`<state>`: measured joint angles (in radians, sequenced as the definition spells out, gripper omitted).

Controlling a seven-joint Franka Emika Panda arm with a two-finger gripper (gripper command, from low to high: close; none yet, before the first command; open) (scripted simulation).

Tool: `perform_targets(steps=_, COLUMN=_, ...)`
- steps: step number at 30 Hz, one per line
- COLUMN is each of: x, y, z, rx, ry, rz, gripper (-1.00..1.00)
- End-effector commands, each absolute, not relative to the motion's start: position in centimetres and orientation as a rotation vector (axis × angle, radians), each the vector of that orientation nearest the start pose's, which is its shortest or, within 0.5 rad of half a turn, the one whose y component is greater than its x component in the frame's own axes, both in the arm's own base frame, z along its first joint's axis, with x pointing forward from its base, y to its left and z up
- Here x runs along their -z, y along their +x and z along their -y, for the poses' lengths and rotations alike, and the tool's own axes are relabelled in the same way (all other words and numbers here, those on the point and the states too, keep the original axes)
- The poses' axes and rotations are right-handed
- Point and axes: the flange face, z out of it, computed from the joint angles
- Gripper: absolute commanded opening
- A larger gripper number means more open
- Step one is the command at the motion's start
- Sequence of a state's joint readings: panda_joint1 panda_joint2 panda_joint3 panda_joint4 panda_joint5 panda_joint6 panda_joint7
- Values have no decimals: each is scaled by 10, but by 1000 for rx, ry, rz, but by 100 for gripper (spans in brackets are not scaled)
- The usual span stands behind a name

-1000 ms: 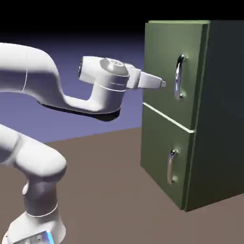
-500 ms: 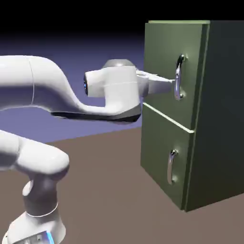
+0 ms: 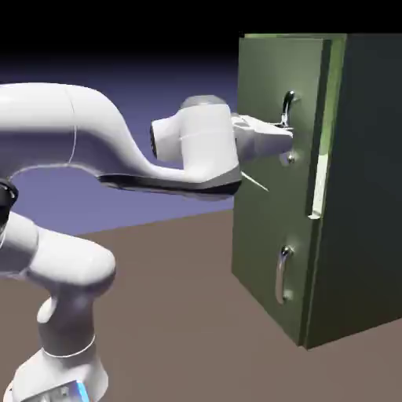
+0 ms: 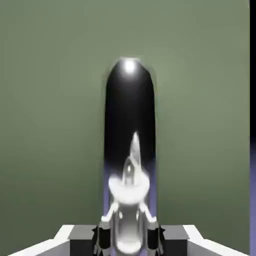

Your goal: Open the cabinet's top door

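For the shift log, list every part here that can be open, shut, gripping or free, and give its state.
Tall olive-green top door: slightly open, its handle-side edge standing out from the cabinet.
Curved silver bar handle on the top door: between the gripper's fingers.
Shorter olive-green lower door: shut.
Small silver handle on the lower door: free.
Two-finger gripper: closed on the top handle.
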<state>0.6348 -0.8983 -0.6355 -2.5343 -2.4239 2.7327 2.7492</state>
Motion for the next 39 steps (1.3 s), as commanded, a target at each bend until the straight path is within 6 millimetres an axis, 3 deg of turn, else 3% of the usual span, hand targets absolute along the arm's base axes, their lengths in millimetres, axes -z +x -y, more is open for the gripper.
perform_targets(steps=1, x=-561, y=356, z=14, rx=1837, ry=-1749, rz=-850, gripper=-100)
perform_targets(steps=9, x=-561, y=305, z=-25, rx=1953, ry=-1720, rz=-1043, gripper=-100)
perform_targets(steps=19, x=-561, y=254, z=-81, rx=2081, ry=-1666, rz=-1277, gripper=-100)
perform_targets(steps=29, x=-561, y=217, z=-149, rx=2201, ry=-1587, rz=-1526, gripper=-100)
perform_targets(steps=39, x=-561, y=193, z=-236, rx=2324, ry=-1463, rz=-1824, gripper=-100)
